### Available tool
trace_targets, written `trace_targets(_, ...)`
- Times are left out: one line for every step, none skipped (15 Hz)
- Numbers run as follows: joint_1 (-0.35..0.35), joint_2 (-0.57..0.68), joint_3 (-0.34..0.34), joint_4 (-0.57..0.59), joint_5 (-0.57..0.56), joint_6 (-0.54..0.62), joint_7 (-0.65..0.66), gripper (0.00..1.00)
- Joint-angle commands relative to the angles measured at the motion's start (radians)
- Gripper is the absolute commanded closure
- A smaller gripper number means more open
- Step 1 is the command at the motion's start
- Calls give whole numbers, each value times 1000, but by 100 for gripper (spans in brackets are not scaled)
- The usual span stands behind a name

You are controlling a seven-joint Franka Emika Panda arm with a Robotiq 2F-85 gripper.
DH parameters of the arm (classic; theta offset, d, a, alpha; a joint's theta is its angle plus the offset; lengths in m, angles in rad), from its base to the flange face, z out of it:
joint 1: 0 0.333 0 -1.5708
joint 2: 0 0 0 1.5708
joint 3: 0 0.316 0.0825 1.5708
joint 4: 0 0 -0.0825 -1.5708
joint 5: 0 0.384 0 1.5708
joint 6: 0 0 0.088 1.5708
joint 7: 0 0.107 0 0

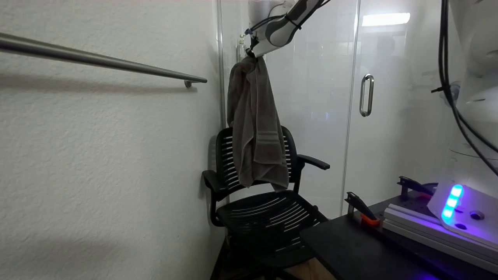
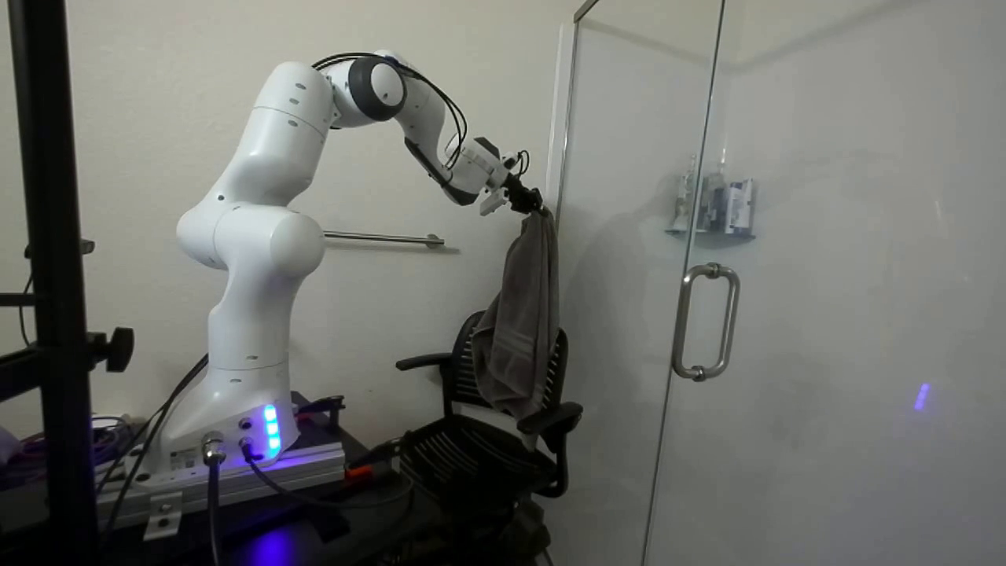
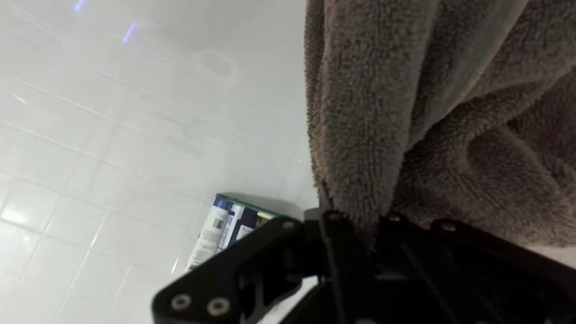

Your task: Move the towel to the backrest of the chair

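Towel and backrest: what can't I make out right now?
Middle of the backrest: hidden behind the towel, both exterior views.
Whether they touch: unclear; the towel hides its own far side, both exterior views.
Lower end of the towel: cut off by the edge, wrist view.
Pinched bit of the towel: hidden inside the pincer, wrist view.

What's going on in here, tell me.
A robot arm holds a grey-brown towel by its upper end, pinched in the gripper. In both exterior views it hangs in front of the backrest of a black office chair. The gripper is above the backrest; the towel is not yet laid over it.
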Motion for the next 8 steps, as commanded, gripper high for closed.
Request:
trace_targets(-20, 84, -63, 24, -75, 68, 228, 97)
trace_targets(-37, 122, -71, 36, -53, 93, 277, 97)
trace_targets(-50, 155, -79, 46, -39, 121, 321, 97)
trace_targets(-67, 188, -83, 55, -18, 145, 346, 97)
trace_targets(-82, 214, -83, 60, 1, 159, 363, 97)
trace_targets(-108, 237, -68, 60, 35, 187, 350, 97)
trace_targets(-133, 256, -50, 59, 72, 211, 328, 97)
trace_targets(-152, 269, -29, 55, 121, 209, 283, 97)
